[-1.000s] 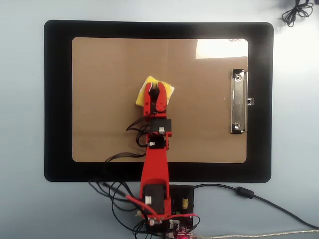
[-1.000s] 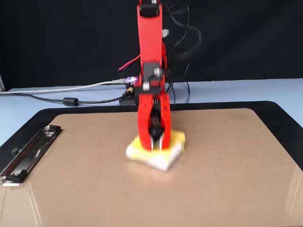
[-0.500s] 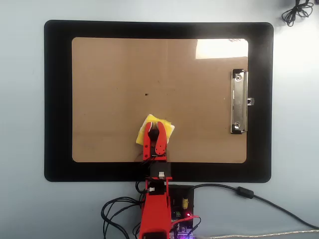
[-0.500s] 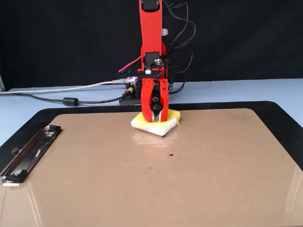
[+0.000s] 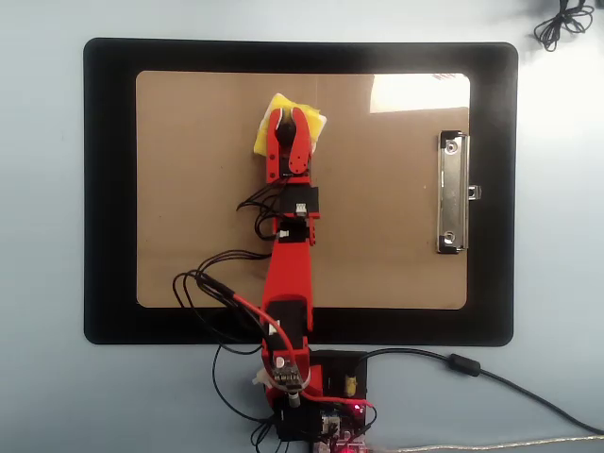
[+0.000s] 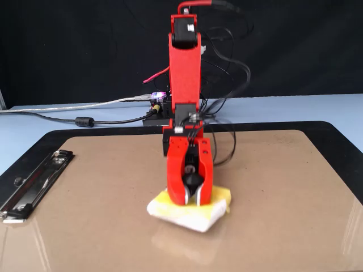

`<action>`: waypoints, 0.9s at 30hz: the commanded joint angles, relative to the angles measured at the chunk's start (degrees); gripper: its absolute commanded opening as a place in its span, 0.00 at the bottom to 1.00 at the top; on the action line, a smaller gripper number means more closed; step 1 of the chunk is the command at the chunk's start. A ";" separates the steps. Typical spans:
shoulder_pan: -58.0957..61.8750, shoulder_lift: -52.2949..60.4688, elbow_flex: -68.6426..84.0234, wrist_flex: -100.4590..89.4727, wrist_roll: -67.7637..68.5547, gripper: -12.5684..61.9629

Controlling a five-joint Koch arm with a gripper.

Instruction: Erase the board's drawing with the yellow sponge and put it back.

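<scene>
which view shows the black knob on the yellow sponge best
The fixed view: the yellow square sponge's black round knob shows between the red gripper's jaws. The overhead view shows only yellow sponge corners and the knob between the jaws.

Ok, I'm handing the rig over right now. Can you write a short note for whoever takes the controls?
Gripper: shut on the black knob of the yellow sponge, arm stretched far out.
Yellow sponge: flat on the board, near its far edge from the arm's base in the overhead view, clear of the metal clip.
Done: no drawing visible on the exposed board in either view; under the arm and sponge cannot be checked.
Left: lift, check that spot, then put the sponge back and release.
</scene>
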 commanded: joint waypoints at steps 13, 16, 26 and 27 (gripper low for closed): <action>-9.93 47.99 47.99 8.96 -2.37 0.06; -10.37 36.47 35.51 10.37 -4.31 0.06; -3.96 7.65 5.19 10.46 -4.31 0.06; -2.99 11.07 9.84 10.28 -4.22 0.06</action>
